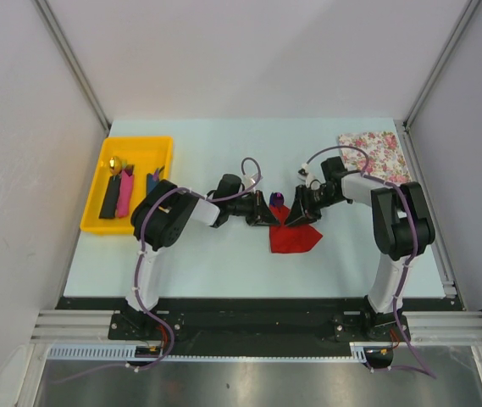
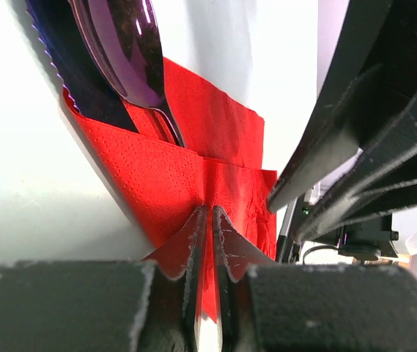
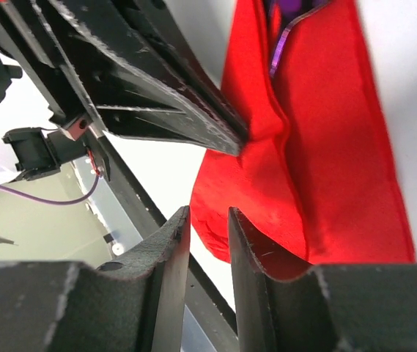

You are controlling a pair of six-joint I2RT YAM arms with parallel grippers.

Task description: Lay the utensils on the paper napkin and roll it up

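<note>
The red paper napkin (image 1: 296, 237) lies crumpled at mid-table, partly folded over a purple spoon (image 2: 131, 51) and a dark serrated knife (image 2: 58, 62); their tips show at its far edge (image 1: 276, 200). My left gripper (image 1: 266, 214) is shut on a raised fold of the napkin (image 2: 164, 183), which is pinched between its jaws (image 2: 209, 214). My right gripper (image 1: 301, 214) faces it from the right. Its jaws (image 3: 208, 214) stand a narrow gap apart with nothing between them, right beside the napkin's bunched edge (image 3: 325, 169). The left gripper's fingers (image 3: 171, 103) show there, nipping the napkin.
A yellow tray (image 1: 96, 222) at the far left holds a pink-handled piece (image 1: 124, 193), a black one (image 1: 109, 200), a blue one (image 1: 152, 181) and a gold item (image 1: 118, 163). A white pink-flowered sheet (image 1: 374, 154) lies at the far right corner.
</note>
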